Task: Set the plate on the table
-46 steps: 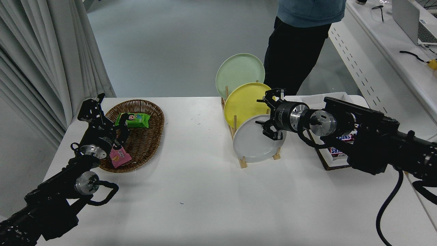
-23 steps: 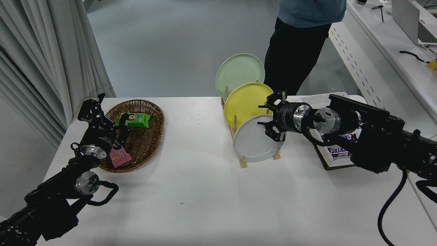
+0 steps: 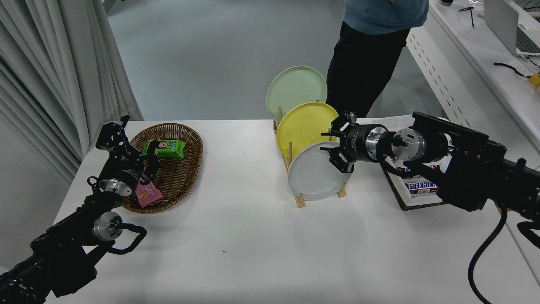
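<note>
The plate (image 3: pixel 314 175) stands on edge in the rack (image 3: pixel 300 202); the right gripper (image 3: pixel 337 145), fingers spread, sits at its upper right rim, nearer than the parked left gripper (image 3: pixel 120 141).

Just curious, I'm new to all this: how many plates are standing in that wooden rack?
3. The round pale green plate stands at the back, the yellow plate in the middle, and the light-gray plate in front, where the right gripper is open at its upper right rim.

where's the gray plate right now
In the head view, the plate stands on edge in the front slot of the wooden rack, right of centre, before the yellow plate, with the right gripper at its upper right rim.
</note>
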Motion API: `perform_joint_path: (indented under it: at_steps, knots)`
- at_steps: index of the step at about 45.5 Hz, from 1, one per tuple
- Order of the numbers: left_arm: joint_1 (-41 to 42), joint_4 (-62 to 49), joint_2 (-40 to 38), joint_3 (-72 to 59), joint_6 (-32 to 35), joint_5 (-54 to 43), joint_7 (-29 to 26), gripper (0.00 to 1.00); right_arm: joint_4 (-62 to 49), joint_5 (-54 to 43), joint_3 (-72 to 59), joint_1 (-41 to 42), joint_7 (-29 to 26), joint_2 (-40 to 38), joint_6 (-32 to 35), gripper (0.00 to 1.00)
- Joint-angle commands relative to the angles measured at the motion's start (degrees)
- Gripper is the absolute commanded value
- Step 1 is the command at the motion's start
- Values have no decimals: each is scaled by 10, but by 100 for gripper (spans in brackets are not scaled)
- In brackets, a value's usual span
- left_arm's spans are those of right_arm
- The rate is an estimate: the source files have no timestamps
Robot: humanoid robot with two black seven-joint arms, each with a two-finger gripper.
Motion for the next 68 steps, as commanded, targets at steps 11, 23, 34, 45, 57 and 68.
perform_joint_path:
  at_steps: [11, 23, 34, 45, 57, 68]
  knots:
    - [0, 0, 0, 0, 0, 0, 0, 100, -2, -4, 3, 0, -7, -2, 0, 28]
    - [0, 0, 0, 0, 0, 0, 0, 100, -5, -5, 7, 2, -7, -2, -5, 21]
    - [0, 0, 0, 0, 0, 0, 0, 100, -6, -5, 7, 2, -7, -2, -5, 20]
    - [0, 0, 0, 0, 0, 0, 0, 100, -8, -7, 7, 3, -7, -2, -8, 14]
    - [0, 0, 0, 0, 0, 0, 0, 100, -10, -8, 7, 4, -7, -3, -9, 13]
    - [0, 0, 0, 0, 0, 0, 0, 100, -11, -16, 7, 3, -7, -3, -9, 10]
